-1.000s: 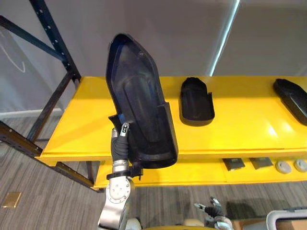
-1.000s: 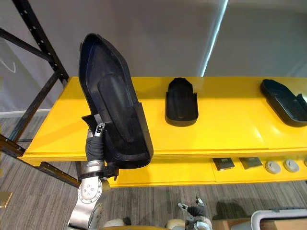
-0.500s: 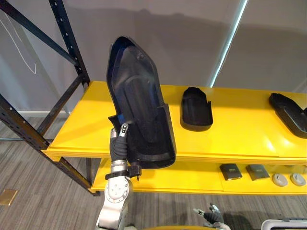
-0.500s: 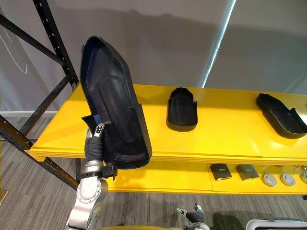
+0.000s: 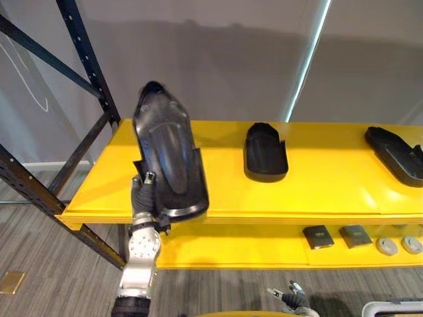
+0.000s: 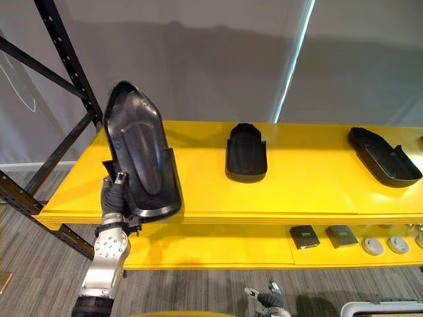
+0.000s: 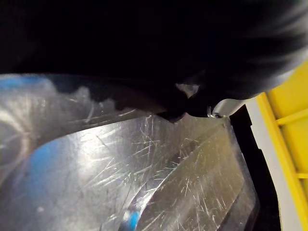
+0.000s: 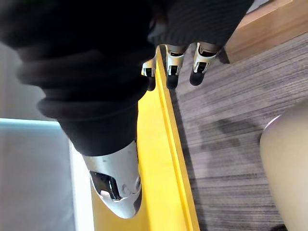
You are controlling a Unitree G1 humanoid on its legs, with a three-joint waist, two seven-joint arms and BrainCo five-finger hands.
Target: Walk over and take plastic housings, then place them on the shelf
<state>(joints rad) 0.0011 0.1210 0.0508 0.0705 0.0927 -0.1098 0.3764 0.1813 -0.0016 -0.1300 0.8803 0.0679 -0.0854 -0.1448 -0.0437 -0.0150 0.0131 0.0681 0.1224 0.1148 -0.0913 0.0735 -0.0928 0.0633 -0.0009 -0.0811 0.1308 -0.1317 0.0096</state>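
Left eye: noted left hand (image 5: 143, 196) curled round the left edge of a large black housing (image 5: 165, 152), held upright with its nose at 12 o'clock, before the left end of the yellow shelf (image 5: 330, 181); contact with it not readable.
Right eye: logged a second housing (image 6: 246, 153) flat on the shelf at 3 o'clock of the held one, and a third housing (image 6: 384, 157) further toward 3.
Left wrist: saw the held housing's scratched glossy shell up close.
Right wrist: found right hand (image 8: 174, 62) empty, fingers loose and straight, above grey floor (image 8: 226, 125).
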